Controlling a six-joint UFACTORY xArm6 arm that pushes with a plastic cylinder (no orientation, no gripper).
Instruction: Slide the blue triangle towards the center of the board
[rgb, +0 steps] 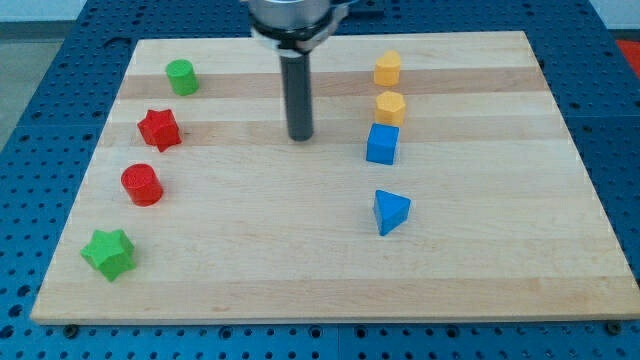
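Eight blocks on board (330, 270) | no jaws, rod holds nothing | my tip (301, 137) well up-left of blue triangle (390, 211), view's lower right-centre | rod's top cut off

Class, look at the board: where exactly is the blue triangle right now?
The blue triangle lies right of the board's centre in the camera view, just below the blue cube and apart from it; my tip sits up-left of it.

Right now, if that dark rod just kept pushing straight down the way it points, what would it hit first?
Only the wooden board: my tip appears to rest on bare wood already. No block lies beneath it; the blue cube sits apart, toward the view's right.
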